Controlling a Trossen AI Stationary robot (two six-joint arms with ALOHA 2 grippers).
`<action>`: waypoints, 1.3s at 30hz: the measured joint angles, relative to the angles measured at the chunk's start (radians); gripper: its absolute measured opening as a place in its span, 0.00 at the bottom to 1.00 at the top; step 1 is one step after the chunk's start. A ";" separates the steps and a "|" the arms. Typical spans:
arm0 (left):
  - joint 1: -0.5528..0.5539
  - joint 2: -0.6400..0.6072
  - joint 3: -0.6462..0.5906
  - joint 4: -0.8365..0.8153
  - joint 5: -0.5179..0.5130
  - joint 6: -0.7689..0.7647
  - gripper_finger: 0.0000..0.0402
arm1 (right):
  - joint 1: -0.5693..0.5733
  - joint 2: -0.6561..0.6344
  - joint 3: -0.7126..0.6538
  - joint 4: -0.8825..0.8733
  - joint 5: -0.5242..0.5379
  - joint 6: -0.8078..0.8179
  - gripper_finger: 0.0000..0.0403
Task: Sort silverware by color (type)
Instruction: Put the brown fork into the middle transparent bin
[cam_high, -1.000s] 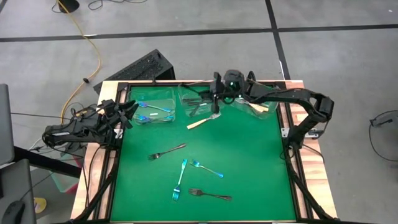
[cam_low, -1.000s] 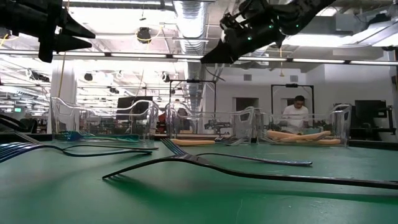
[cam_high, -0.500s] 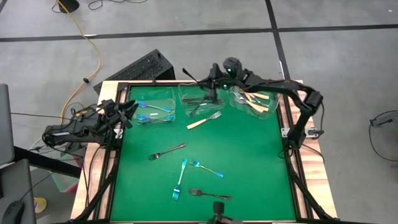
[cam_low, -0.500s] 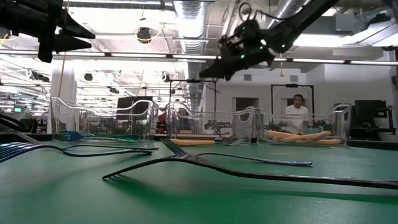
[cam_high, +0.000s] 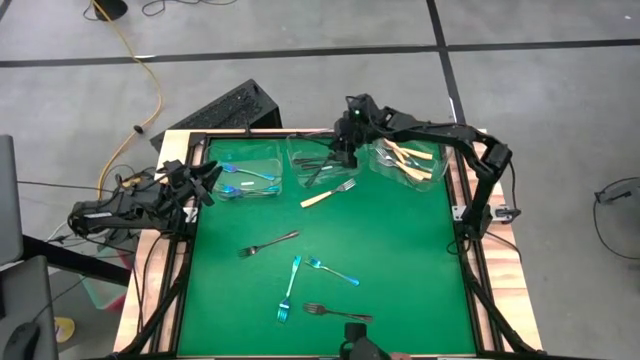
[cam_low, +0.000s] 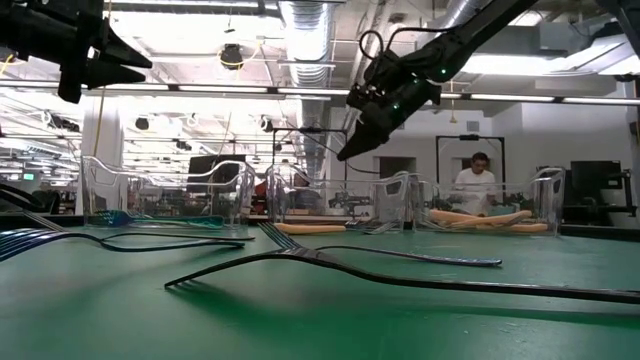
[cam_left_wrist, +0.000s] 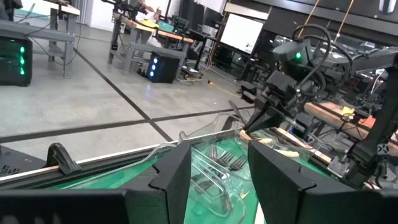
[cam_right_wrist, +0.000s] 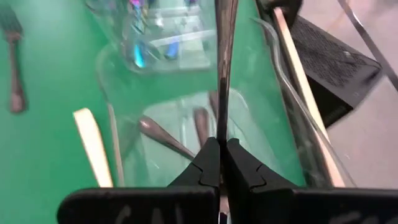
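My right gripper (cam_high: 343, 150) hangs over the middle clear tub (cam_high: 318, 168), shut on a dark grey fork (cam_right_wrist: 224, 62) that sticks up crosswise from the fingertips. That tub holds more dark forks. The left tub (cam_high: 248, 180) holds blue forks, and the right tub (cam_high: 408, 162) holds cream-handled ones. On the green mat lie a cream-handled fork (cam_high: 328, 193), a dark fork (cam_high: 268, 243), two blue forks (cam_high: 290, 286) (cam_high: 333, 270) and another dark fork (cam_high: 338, 312). My left gripper (cam_left_wrist: 214, 180) waits open at the table's left edge (cam_high: 205, 180). My right gripper pinches the dark fork's slim shaft (cam_right_wrist: 221, 127) between its two fingertips (cam_right_wrist: 208, 163). The fork lies across the fingers and sticks out beyond them, seen edge-on. It is lifted clear above the middle tub, its free end slanting up away from it. Which end is held cannot be told.
The three tubs stand in a row along the mat's far edge. A wooden frame (cam_high: 465, 215) rims the table. The mat's middle and right part (cam_high: 410, 250) lies bare. A person (cam_low: 478, 180) stands in the room far behind the table.
My right gripper, still shut on the dark fork, has sunk lower over the middle tub and tipped further downward. The fork's free end now points up, away from the tub. The arm's elbow has drawn back toward the far right corner.
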 joint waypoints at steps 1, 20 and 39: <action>0.000 0.000 0.000 0.000 -0.001 0.000 0.36 | 0.000 0.000 -0.001 -0.004 0.012 -0.008 0.06; 0.000 0.000 0.000 0.001 -0.001 -0.022 0.36 | -0.023 0.120 0.014 -0.059 0.045 -0.044 0.07; 0.000 0.000 0.000 0.001 -0.013 -0.021 0.36 | -0.023 0.185 0.048 -0.116 0.080 -0.051 0.07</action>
